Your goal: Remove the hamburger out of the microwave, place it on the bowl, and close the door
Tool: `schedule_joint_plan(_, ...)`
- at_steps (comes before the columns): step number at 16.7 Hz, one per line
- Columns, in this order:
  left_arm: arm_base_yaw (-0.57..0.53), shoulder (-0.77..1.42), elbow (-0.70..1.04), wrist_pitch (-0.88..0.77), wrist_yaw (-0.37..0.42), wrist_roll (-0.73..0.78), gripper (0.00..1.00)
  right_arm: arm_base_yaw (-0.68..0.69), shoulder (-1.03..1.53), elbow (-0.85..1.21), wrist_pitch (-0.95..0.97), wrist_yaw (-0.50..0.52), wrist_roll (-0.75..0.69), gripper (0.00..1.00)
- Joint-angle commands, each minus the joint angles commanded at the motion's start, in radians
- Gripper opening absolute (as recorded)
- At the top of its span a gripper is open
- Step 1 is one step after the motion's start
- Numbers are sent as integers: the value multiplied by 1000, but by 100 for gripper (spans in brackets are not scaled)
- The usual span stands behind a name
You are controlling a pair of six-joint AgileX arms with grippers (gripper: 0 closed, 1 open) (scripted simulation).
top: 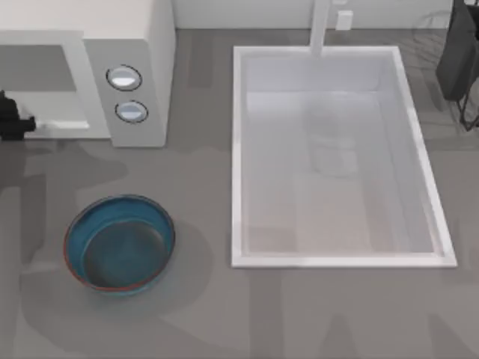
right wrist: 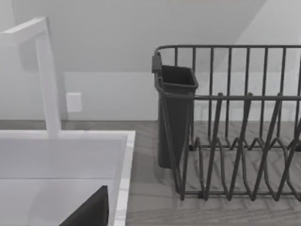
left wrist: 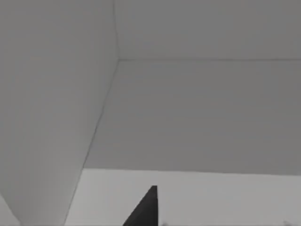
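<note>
Seen from above, a grey tabletop carries everything. Nearest the camera's lower edge, towards the left, sits the bowl, round and teal-blue with a reddish-brown rim and a dark inside; nothing lies in it. To its right, and reaching most of the way back, is a large white rectangular sink, with a white tap rising at its far edge.

Further back on the left stands the microwave, white-grey, with two round silver dials on its panel, one behind the other. Left of the panel the grey cavity is in view. I cannot make out the door or the hamburger.

The left hand is a dark shape at the far left edge of the tabletop, just in front of the microwave's opening; whether it is clenched or released cannot be told. Its wrist camera faces plain pale grey walls meeting at a corner, with one dark fingertip poking in at the edge.

At the far right corner a dark wire dish rack stands to the right of the sink. The right wrist camera looks across the sink rim at that rack and its dark cutlery cup, with the tap beside them and a dark finger close to the lens; its state cannot be told either
</note>
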Motion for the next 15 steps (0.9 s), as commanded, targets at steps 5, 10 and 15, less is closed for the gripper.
schedule_joint_plan(5,1,-182,11,-196,-2,1,0,0,0,0,0,0,0,100)
schedule_joint_plan(10,0,-198,10,-213,-3,3,0,0,0,0,0,0,0,100)
schedule_joint_plan(15,-64,-197,40,-315,-99,-101,0,0,0,0,0,0,0,100)
